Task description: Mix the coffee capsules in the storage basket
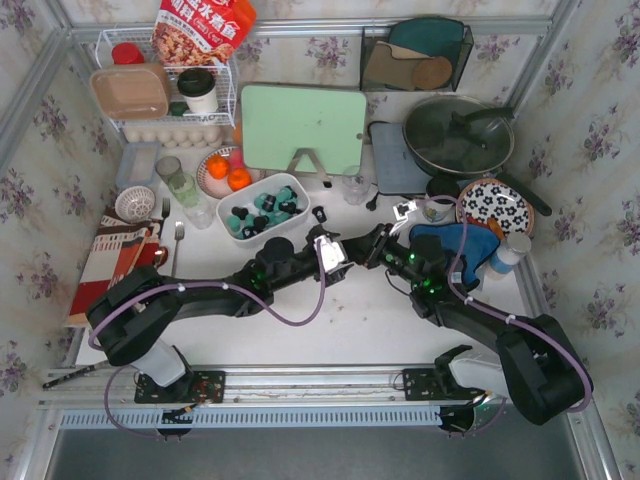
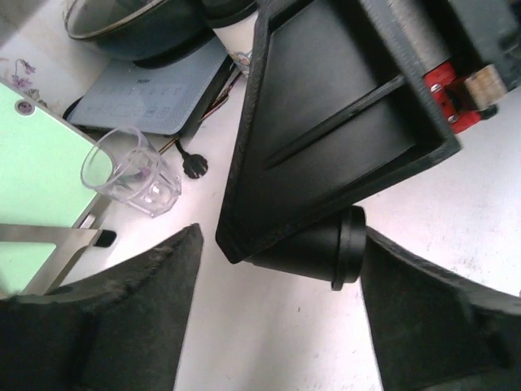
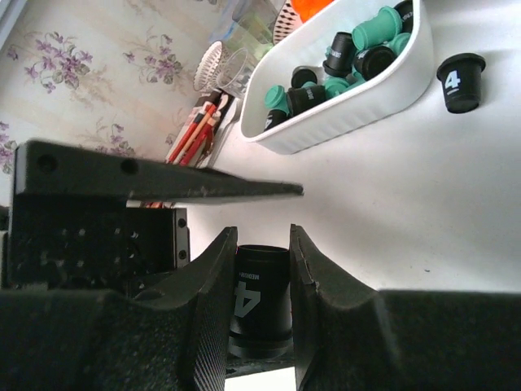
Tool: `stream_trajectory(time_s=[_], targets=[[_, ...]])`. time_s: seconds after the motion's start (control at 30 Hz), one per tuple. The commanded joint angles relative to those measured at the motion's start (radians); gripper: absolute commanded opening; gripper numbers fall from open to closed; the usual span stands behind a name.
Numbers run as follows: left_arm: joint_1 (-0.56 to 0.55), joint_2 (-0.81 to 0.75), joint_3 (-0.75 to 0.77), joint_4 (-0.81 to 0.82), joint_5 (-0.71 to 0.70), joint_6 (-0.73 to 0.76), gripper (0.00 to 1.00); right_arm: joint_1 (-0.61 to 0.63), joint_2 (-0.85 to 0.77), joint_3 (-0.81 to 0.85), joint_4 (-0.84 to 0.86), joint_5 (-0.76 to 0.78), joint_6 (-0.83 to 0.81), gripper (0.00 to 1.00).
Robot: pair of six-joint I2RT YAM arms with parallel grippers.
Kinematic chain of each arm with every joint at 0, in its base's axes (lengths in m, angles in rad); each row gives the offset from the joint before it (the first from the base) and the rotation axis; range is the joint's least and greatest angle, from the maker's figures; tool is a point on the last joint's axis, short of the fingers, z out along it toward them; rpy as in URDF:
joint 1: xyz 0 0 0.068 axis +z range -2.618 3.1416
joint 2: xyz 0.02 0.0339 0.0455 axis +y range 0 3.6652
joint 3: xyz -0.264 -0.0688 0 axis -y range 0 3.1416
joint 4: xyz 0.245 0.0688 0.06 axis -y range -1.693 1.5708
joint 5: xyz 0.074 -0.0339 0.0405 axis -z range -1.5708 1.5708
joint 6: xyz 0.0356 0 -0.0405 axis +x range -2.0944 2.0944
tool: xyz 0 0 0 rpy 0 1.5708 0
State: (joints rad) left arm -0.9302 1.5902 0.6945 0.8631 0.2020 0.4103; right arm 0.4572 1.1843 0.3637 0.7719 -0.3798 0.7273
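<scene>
The white storage basket (image 1: pixel 228 222) stands left of the table's centre and holds several teal and black coffee capsules (image 1: pixel 265 205); it also shows in the right wrist view (image 3: pixel 350 122) with the capsules (image 3: pixel 358 41). One black capsule (image 1: pixel 318 213) stands loose beside the basket, marked "4" in the right wrist view (image 3: pixel 460 81). My right gripper (image 3: pixel 262 236) is shut on a black capsule (image 3: pixel 260 297) marked "4". My left gripper (image 2: pixel 281 273) is open, its fingers on either side of that capsule (image 2: pixel 326 244). The two grippers meet at mid-table (image 1: pixel 355 255).
A green cutting board (image 1: pixel 303 125) and a glass (image 1: pixel 355 185) stand behind the grippers. A pan (image 1: pixel 458 135), a patterned plate (image 1: pixel 497 205) and a blue cloth (image 1: pixel 455 245) are at the right. A bowl of oranges (image 1: pixel 225 170) and a wire rack (image 1: pixel 170 90) are at the back left.
</scene>
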Motion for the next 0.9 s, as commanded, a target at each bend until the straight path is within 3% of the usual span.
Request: stream_trajectory(time_s=[0.0,0.1,0.33,0.57,0.87], targets=[[-0.013,0.005,0.002,0.081,-0.007,0.015,0.7,0.004,-0.009,-0.01,0.014,0.049,0.032,0.18],[-0.016,0.007,-0.004,0.087,-0.021,0.015,0.45,0.01,-0.009,-0.011,0.017,0.062,0.041,0.2],[-0.018,-0.002,-0.029,0.111,-0.034,0.001,0.29,0.024,0.008,0.001,0.008,0.078,0.049,0.31],[-0.018,-0.006,-0.062,0.134,-0.037,0.008,0.26,0.039,0.04,0.043,-0.042,0.089,0.052,0.43],[-0.017,-0.018,-0.123,0.174,-0.055,0.018,0.23,0.06,0.059,0.114,-0.138,0.139,0.023,0.66]])
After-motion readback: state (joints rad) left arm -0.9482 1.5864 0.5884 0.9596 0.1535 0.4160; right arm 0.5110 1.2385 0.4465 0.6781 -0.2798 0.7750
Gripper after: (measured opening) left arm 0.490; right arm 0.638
